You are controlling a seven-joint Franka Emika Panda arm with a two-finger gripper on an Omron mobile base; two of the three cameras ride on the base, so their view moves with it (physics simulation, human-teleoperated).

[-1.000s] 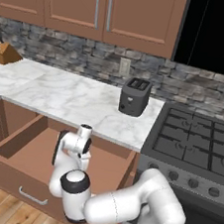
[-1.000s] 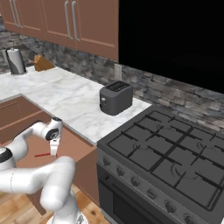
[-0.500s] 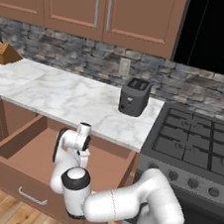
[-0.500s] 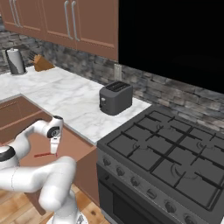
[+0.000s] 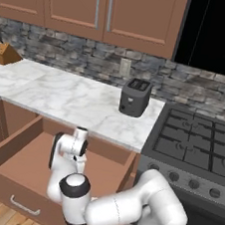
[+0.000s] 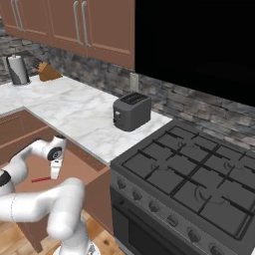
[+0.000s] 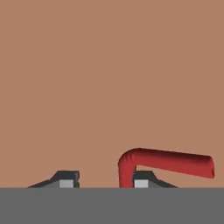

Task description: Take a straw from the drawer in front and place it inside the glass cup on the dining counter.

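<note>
Fingers (image 7: 103, 180) reach down into the open drawer (image 5: 27, 148), their two dark tips set apart with the red straw (image 7: 164, 162) just inside the right-hand tip; whether they already grip it cannot be told. Seen from the hand, the straw's bent end turns sideways beyond that tip while its stem drops out of sight between the tips, over the drawer's plain brown floor. From the right base camera, the straw (image 6: 41, 179) lies flat on the drawer (image 6: 30, 144) bottom, with the hand (image 6: 56, 168) pointing down just beside its near end. From the left base camera, the white arm (image 5: 121, 211) curls up from the lower right and bends over the drawer, its wrist hanging above the middle of the compartment. A slim silver handle (image 5: 23, 206) runs along the drawer's front. Above the drawer stretches a marble counter (image 5: 71, 99) carrying a dark toaster (image 5: 135, 97), with a knife block (image 5: 5, 54) at far left. A black gas stove (image 6: 189, 184) stands to the right. Brown cabinets (image 5: 103, 10) hang over a stone backsplash (image 5: 66, 56).
</note>
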